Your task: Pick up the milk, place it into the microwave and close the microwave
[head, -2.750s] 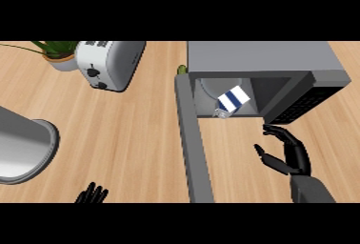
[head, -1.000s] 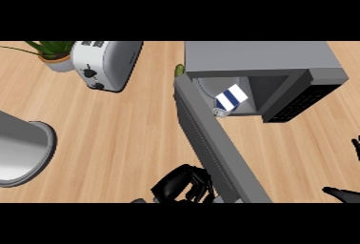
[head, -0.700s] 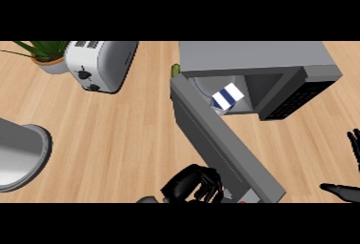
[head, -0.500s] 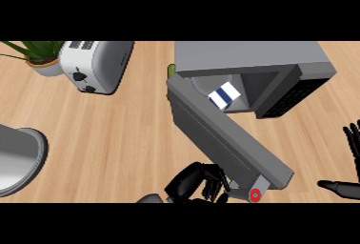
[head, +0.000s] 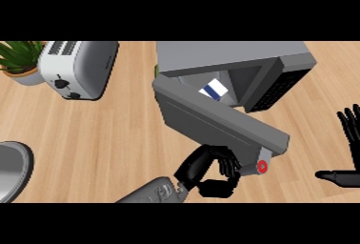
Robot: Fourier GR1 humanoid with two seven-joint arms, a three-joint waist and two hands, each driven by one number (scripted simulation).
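Swung further toward shut since a moment ago, the microwave door (head: pixel 218 119) now slants across the microwave (head: pixel 235 64) opening, leaving a narrow gap. Through that gap, inside the microwave, the milk (head: pixel 213 90) shows as a white carton with a blue stripe; its long axis cannot be told. Left hand (head: pixel 211 169) presses against the door's outer face near its free end, fingers curled, grasping nothing. Right hand (head: pixel 346 143) rests open right of the microwave, fingers up.
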